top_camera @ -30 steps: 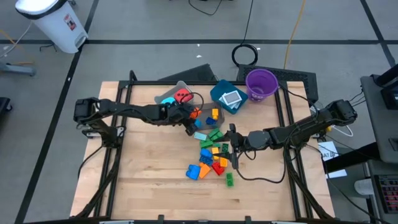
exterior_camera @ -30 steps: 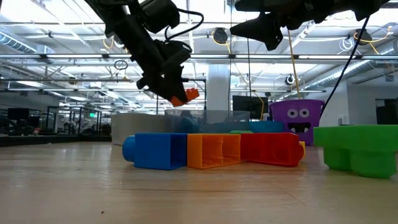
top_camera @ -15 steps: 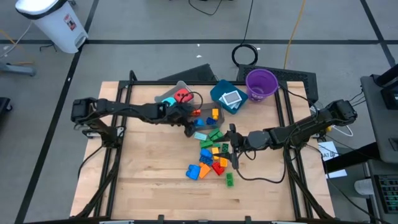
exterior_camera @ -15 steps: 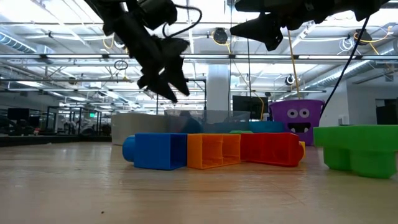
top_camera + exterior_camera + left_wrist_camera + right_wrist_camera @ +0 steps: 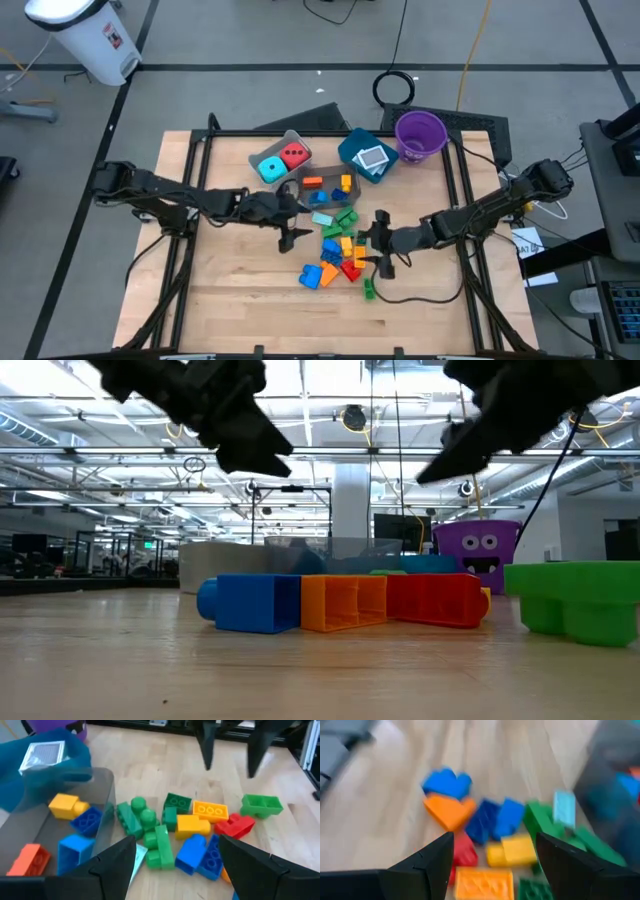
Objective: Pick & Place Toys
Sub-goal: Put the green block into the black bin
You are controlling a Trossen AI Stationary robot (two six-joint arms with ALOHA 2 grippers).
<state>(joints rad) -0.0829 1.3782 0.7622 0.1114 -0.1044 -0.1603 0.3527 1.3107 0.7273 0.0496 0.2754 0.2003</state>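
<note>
Two pincers are mine, and both hang spread and empty above the table [image 5: 230,290]. My left gripper [image 5: 292,225] hovers just beside the near edge of the dark bin [image 5: 322,172], its fingers [image 5: 115,865] parted with nothing between them. My right gripper [image 5: 381,243] hovers at the right edge of the brick pile, its fingers [image 5: 427,865] apart as well and holding nothing.

The loose bricks [image 5: 338,250] lie in a heap on the wood between my two grippers: green, yellow, blue, red and orange pieces touching or overlapping one another. A single green brick [image 5: 368,289] lies apart at the near side of the heap. Seen from table height, a blue brick [image 5: 250,602], an orange one [image 5: 343,602] and a red one [image 5: 435,600] sit side by side in a row.

Inside the dark bin lie an orange brick [image 5: 30,858], blue bricks [image 5: 75,851] and a yellow brick [image 5: 67,805]. The grey bin [image 5: 262,150] holds the cyan cube [image 5: 270,168] and the red cube [image 5: 294,155]. A flat card [image 5: 372,158] rests in the teal bin [image 5: 352,145], with the purple cup [image 5: 420,133] just beside that bin.
</note>
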